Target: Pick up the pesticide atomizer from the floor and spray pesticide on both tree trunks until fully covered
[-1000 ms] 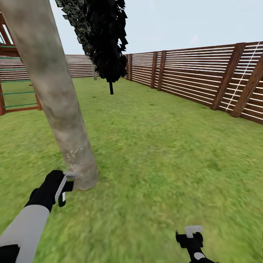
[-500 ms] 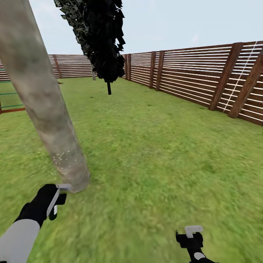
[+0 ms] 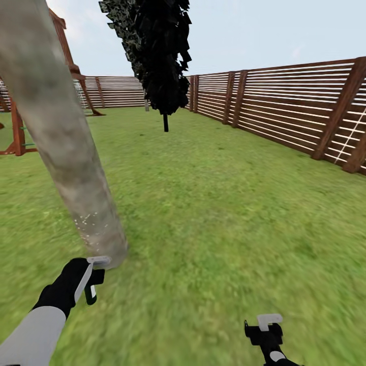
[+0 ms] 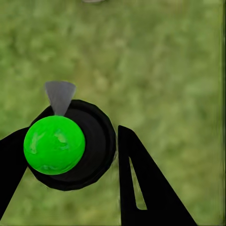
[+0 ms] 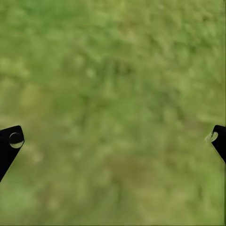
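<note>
I am holding the pesticide atomizer (image 3: 90,277) in my left gripper (image 3: 81,279) at about seven o'clock, low over the lawn (image 3: 218,213); in the left wrist view its fingers (image 4: 141,188) are clamped around the black body with the green top (image 4: 54,145), and a grey cone of spray (image 4: 60,96) is fanning from the nozzle. The nozzle is sitting just beside the foot of the tree trunk (image 3: 66,147), which is leaning up toward eleven o'clock, white flecks speckling its base. My right gripper (image 3: 264,330) is hanging at five o'clock, fingers spread wide over grass. A near-black conifer (image 3: 157,56) is standing at twelve, the slatted fence (image 3: 284,117) running toward two.
</note>
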Controlling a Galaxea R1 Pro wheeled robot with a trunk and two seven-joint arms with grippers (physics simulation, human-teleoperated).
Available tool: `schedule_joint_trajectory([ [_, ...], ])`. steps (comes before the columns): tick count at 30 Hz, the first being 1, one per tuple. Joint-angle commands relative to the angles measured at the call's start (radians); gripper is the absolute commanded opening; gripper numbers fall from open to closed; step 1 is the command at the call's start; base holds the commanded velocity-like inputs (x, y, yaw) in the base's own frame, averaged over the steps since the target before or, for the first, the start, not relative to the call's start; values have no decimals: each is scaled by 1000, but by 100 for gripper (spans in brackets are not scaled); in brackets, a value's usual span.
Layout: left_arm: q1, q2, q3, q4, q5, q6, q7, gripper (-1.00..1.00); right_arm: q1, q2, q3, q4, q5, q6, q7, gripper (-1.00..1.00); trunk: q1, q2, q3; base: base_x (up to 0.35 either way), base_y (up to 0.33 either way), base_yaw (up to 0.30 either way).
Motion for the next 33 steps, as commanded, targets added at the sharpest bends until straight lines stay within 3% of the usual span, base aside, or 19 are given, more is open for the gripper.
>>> schedule_joint_trajectory([
  [1, 0, 0, 1, -1, -1, 5, 2, -100, 0, 0, 9, 0, -8, -2, -2, 100, 0, 0, -1, 181, -221, 15],
  [11, 0, 2, -1, -1, -2, 6, 6, -100, 0, 0, 9, 0, -7, -2, -2, 100, 0, 0, -1, 23, -268, 7],
  [21, 0, 8, -3, -1, -4, 6, 7, -100, 0, 1, 9, 0, -7, -2, -2, 100, 0, 0, -1, 13, -275, 258],
  [26, -6, 10, -3, -3, -4, 6, 7, -100, 0, 1, 9, 0, -7, -2, -2, 100, 0, 0, -1, 173, -238, 244],
  [33, -10, 9, -3, -3, -4, 6, 7, -100, 0, 1, 9, 0, -7, -2, -1, 100, 0, 0, -1, 273, -163, 20],
])
